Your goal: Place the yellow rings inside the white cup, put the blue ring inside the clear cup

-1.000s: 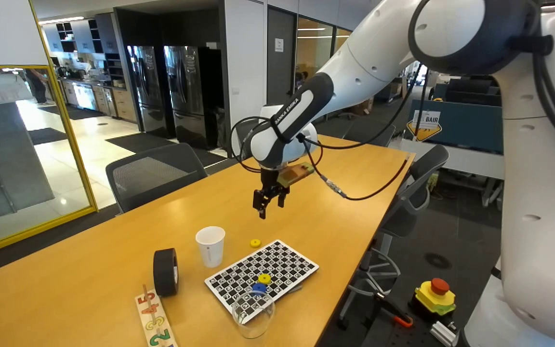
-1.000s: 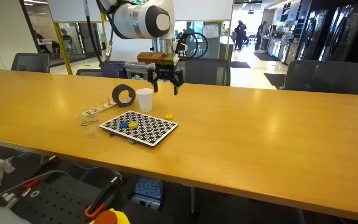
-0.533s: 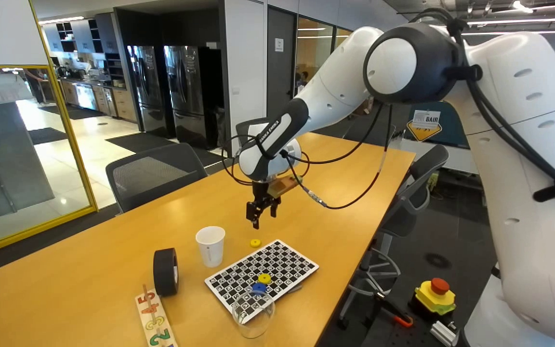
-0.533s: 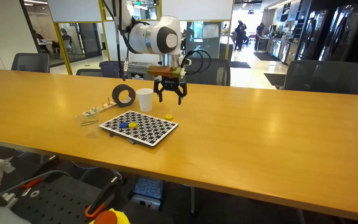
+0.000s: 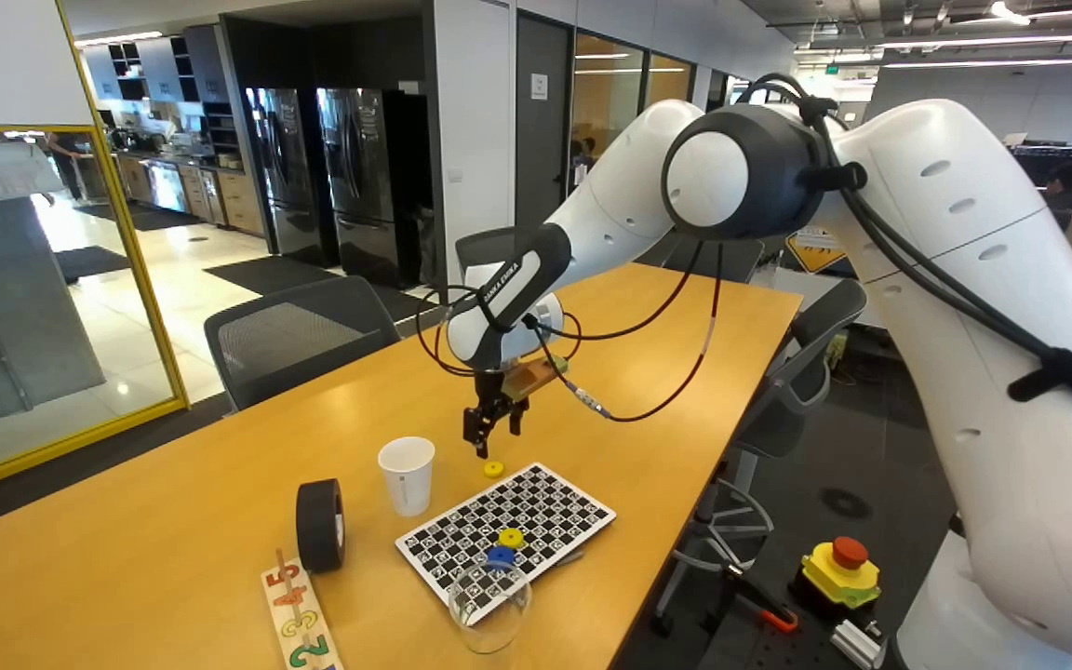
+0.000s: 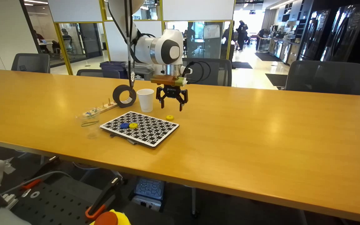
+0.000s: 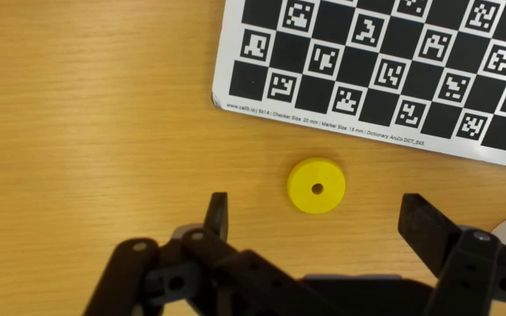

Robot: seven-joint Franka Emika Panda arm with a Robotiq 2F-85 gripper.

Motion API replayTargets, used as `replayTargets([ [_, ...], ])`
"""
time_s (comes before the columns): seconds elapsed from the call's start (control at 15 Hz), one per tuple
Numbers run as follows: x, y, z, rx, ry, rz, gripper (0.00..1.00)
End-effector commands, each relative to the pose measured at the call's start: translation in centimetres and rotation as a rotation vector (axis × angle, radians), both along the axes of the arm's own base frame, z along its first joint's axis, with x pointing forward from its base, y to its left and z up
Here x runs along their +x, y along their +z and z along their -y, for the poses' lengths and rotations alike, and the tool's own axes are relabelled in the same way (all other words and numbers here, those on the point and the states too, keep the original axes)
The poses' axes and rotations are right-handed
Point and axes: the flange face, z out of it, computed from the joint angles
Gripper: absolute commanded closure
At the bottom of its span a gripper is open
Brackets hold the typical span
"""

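Chairs (image 6: 326, 78) stand beyond the table (image 6: 261, 140). Left to right in an exterior view: clear cup (image 6: 91, 128); board (image 6: 152, 131) bearing the blue ring (image 6: 124, 125) and, just beside it, a yellow ring (image 6: 133, 125); white cup (image 6: 146, 100), upright; another yellow ring (image 6: 169, 117) on the table; gripper (image 6: 172, 107) hanging near it, fingers (image 6: 181, 107) apart.

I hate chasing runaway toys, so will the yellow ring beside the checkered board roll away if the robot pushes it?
The yellow ring probably won't roll: it lies flat on the table, so a push would likely slide it. It looks thick with a small hole, so it likely stays stiff when squeezed. Its smooth face may be slippery.
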Motion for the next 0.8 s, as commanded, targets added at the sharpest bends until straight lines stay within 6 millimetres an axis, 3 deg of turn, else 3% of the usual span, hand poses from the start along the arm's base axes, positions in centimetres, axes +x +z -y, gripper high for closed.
replayTargets([
  [0.0,1.2,-0.6,0.1,0.027,-0.005,0.009,0.0],
  [0.73,1.2,-3.0,-1.1,0.042,0.004,-0.016,0.0],
])
